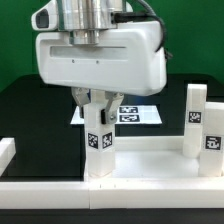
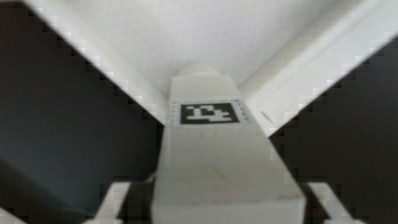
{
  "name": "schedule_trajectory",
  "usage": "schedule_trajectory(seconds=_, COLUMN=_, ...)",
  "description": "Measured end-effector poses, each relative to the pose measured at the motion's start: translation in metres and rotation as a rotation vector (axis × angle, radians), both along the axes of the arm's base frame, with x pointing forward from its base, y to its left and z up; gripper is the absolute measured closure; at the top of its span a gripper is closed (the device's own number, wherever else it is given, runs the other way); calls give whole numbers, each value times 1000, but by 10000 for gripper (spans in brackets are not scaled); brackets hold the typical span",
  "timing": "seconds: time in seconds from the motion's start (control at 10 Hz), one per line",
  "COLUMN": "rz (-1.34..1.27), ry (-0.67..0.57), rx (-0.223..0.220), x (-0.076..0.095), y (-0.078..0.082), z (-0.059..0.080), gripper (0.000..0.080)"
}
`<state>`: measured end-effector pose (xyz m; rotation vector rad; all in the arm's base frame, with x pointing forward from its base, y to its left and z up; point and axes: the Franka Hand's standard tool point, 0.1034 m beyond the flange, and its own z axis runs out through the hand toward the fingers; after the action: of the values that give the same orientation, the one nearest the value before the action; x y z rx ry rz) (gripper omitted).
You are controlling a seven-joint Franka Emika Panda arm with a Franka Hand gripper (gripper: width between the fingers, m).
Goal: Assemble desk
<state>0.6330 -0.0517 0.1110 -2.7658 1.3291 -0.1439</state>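
Note:
The white desk tabletop (image 1: 150,160) lies flat near the front. One square leg (image 1: 98,145) with a black-and-white tag stands upright at its corner on the exterior view's left. A second leg (image 1: 195,120) stands upright at the corner on the right. My gripper (image 1: 95,108) hangs straight over the left leg, fingers down around its top. In the wrist view the leg (image 2: 214,150) runs between my fingers (image 2: 121,200). The gripper (image 2: 221,205) is closed on the leg. The tabletop's corner rim (image 2: 107,70) spreads out beyond the leg.
The marker board (image 1: 135,115) lies on the black table behind the tabletop. Low white border walls run along the front (image 1: 60,195) and at the left (image 1: 6,150). Another tagged white part (image 1: 213,142) shows at the right edge, beside the second leg.

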Motion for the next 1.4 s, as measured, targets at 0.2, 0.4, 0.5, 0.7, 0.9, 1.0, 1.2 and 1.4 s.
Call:
schedule_trajectory(seconds=0.2, rz=-397, ry=13, rx=70, x=-2, y=-1, z=-1, gripper=514)
schedule_trajectory(seconds=0.4, rz=-667, ry=6, rx=161, x=-4, y=-1, z=-2, gripper=512)
schedule_trajectory(seconds=0.5, rz=-680, ry=7, rx=163, x=-4, y=0, z=-2, gripper=512)
schedule_trajectory(seconds=0.7, rz=-587, ry=6, rx=147, x=-5, y=-1, z=-3, gripper=437)
schedule_trajectory(seconds=0.9, rz=-224, ry=10, rx=87, x=-7, y=2, z=-3, gripper=183)
schedule_trajectory(seconds=1.0, rz=-56, ry=5, rx=69, x=-8, y=5, z=-4, gripper=183)
schedule_trajectory(seconds=1.2, rz=24, ry=2, rx=52, x=-8, y=2, z=-5, gripper=151)
schedule_trajectory(seconds=1.4, rz=234, ry=-6, rx=21, x=-8, y=0, z=-5, gripper=151)
